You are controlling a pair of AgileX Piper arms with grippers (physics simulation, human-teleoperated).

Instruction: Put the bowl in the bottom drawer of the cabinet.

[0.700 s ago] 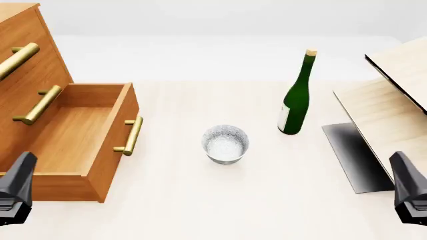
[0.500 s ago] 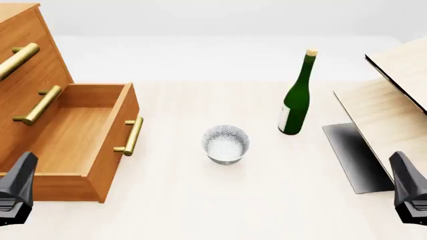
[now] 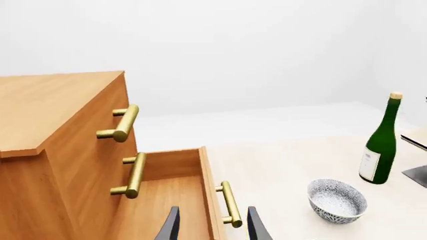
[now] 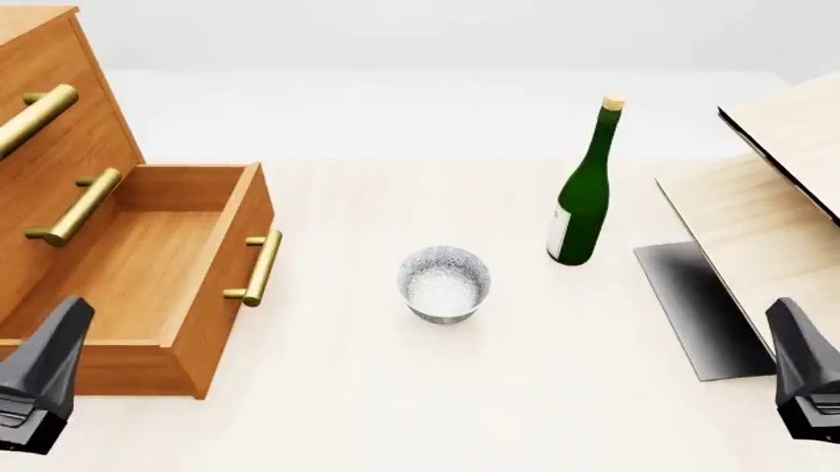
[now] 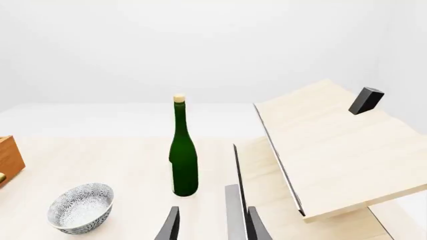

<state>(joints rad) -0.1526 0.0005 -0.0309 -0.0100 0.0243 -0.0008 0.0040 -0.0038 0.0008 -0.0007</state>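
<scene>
Both end effectors sit low at the near edge of the bench — the left end effector by the near corner of the bottom drawer, the right end effector at the far side — each with fingers parted a moderate way and holding nothing. Out from them, the bowl stands upright on the open bench, forward and inward of each, roughly midway and touching nothing. Being round it has no long axis to line up with — and since the drawer is pulled open just left of it, the left arm looks the handier choice.
</scene>
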